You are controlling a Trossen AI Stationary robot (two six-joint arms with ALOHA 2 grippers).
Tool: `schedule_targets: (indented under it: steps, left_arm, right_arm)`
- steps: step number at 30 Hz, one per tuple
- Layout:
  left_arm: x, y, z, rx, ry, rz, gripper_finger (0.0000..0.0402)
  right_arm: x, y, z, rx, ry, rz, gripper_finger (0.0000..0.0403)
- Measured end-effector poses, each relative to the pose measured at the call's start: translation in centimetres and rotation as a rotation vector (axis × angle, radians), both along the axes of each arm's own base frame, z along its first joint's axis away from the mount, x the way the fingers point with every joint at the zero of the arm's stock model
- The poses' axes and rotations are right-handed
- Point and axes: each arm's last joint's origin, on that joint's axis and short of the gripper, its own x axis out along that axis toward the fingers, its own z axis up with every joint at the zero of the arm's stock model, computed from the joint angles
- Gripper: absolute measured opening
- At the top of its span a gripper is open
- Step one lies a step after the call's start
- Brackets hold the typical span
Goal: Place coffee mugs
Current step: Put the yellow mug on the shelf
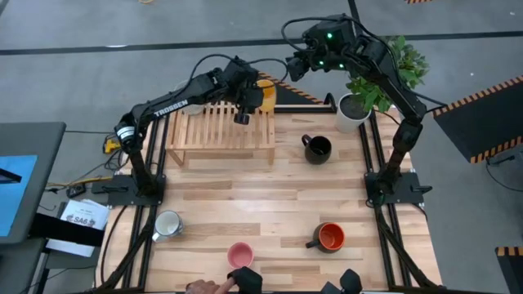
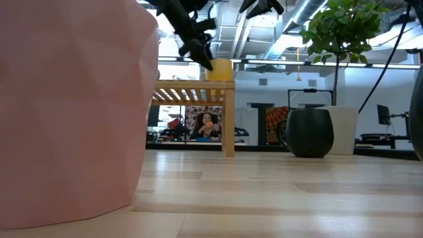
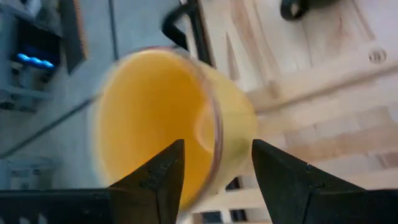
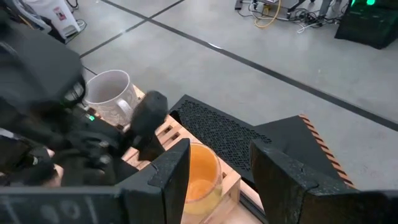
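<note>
A yellow-orange mug (image 1: 266, 93) stands upright on the far right corner of a slatted wooden rack (image 1: 221, 131). It also shows in the low view (image 2: 222, 69) and the right wrist view (image 4: 200, 174). My left gripper (image 3: 217, 180) is open at this mug (image 3: 161, 112), with one finger over its mouth and one outside its wall. My right gripper (image 4: 217, 186) is open and hovers above and beyond the same rack corner (image 1: 296, 67). A white mug (image 4: 109, 93) sits on the rack's far side. The black (image 1: 317, 149), red-inside (image 1: 330, 237), pink (image 1: 239, 255) and grey (image 1: 167, 224) mugs stand on the table. My left gripper comes at the yellow-orange mug slanting from above, its fingers standing either side of the rim wall (image 3: 214, 149). The gap between them is much wider than the wall. Whether either finger touches it, I cannot tell. The mug's base rests on the rack.
A white plant pot (image 1: 351, 112) with a green plant stands at the table's far right corner. A person's hand (image 1: 203, 287) reaches in at the near edge beside the pink mug, which fills the low view's left (image 2: 66, 112). Bare wood (image 1: 245, 196) lies mid-table.
</note>
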Motion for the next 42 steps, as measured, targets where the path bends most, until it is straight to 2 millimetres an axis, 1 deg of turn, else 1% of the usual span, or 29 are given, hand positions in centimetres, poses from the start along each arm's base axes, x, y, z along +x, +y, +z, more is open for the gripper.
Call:
schedule_targets:
  steps: [4, 7, 9, 12, 13, 14, 18, 21, 24, 26, 29, 31, 33, 36, 39, 42]
  left_arm:
    - [0.4, 0.1, -1.0, -0.018, 0.035, 0.001, 0.0147]
    - [0.7, 0.0, -1.2, -0.016, 0.035, -0.003, 0.0120]
    - [0.8, -0.2, -1.2, -0.014, 0.036, -0.009, 0.0092]
    - [1.0, -0.6, -1.2, 0.005, 0.054, -0.003, 0.0032]
    - [1.0, -0.8, -1.1, 0.012, 0.064, 0.003, 0.0017]
    - [0.9, -1.0, -0.8, 0.015, 0.074, 0.008, 0.0012]
    - [0.3, -1.7, 1.6, 0.011, 0.083, 0.060, 0.0005]
    - [-0.6, -2.1, 3.7, -0.031, 0.082, 0.106, 0.0004]
    - [-2.4, -2.3, 5.5, -0.100, 0.104, 0.173, 0.0003]
    - [-3.8, -2.1, 6.3, -0.188, 0.102, 0.274, 0.0003]
    - [-5.6, -1.8, 6.4, -0.365, 0.107, 0.452, 0.0002]
    - [-6.3, -1.9, 6.3, -0.409, 0.140, 0.500, 0.0002]
    - [-6.2, -2.3, 6.2, -0.396, 0.167, 0.484, 0.0002]
    - [-5.3, -2.9, 6.2, -0.320, 0.186, 0.411, 0.0001]
    - [-4.8, -3.6, 6.1, -0.240, 0.253, 0.351, 0.0001]
    - [-4.6, -4.3, 5.9, -0.162, 0.355, 0.209, 0.0001]
  right_arm:
    - [0.1, 0.2, 0.0, 0.005, -0.003, 0.004, 0.0191]
    - [0.2, 0.3, 0.0, 0.014, -0.009, 0.004, 0.0191]
    - [0.2, 0.3, 0.0, 0.013, -0.009, 0.004, 0.0191]
    - [0.3, 0.4, 0.0, 0.013, -0.008, 0.008, 0.0191]
    - [0.3, 0.5, 0.0, 0.013, -0.008, 0.009, 0.0191]
    - [0.3, 0.5, 0.0, 0.013, -0.009, 0.010, 0.0191]
    - [0.3, 0.5, 0.0, 0.009, -0.005, 0.012, 0.0191]
    - [0.2, 0.4, 0.0, 0.005, -0.002, 0.011, 0.0191]
    - [0.1, 0.2, 0.0, 0.004, -0.002, 0.005, 0.0191]
    - [0.1, 0.2, 0.0, 0.002, 0.000, 0.005, 0.0191]
    - [0.0, 0.1, 0.0, -0.001, 0.002, 0.003, 0.0191]
    - [0.0, 0.1, 0.0, -0.001, 0.002, 0.003, 0.0191]
    - [0.0, 0.1, 0.0, -0.001, 0.002, 0.003, 0.0191]
    - [0.0, 0.1, 0.0, -0.001, 0.002, 0.003, 0.0191]
    - [0.0, 0.1, 0.0, -0.001, 0.002, 0.003, 0.0191]
    - [0.0, 0.1, 0.0, -0.001, 0.002, 0.003, 0.0191]
